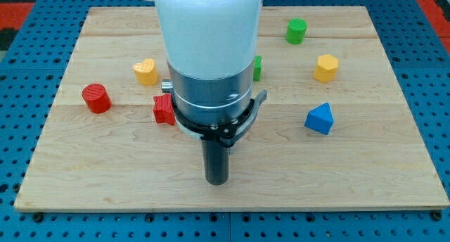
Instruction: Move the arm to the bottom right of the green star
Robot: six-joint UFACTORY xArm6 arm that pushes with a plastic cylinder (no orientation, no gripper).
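Note:
The green star (257, 67) is mostly hidden behind my arm; only a green sliver shows at the arm's right edge, near the board's upper middle. My tip (216, 181) rests on the board in the lower middle, below and a little left of that sliver. A red star (164, 110) lies to the tip's upper left, partly covered by the arm. The tip touches no block.
A green cylinder (296, 31) stands at the upper right, a yellow hexagon (325, 67) below it, and a blue triangular block (320, 119) at the right. A yellow heart (145, 71) and a red cylinder (96, 98) lie at the left. The wooden board (365, 179) sits on a blue pegboard.

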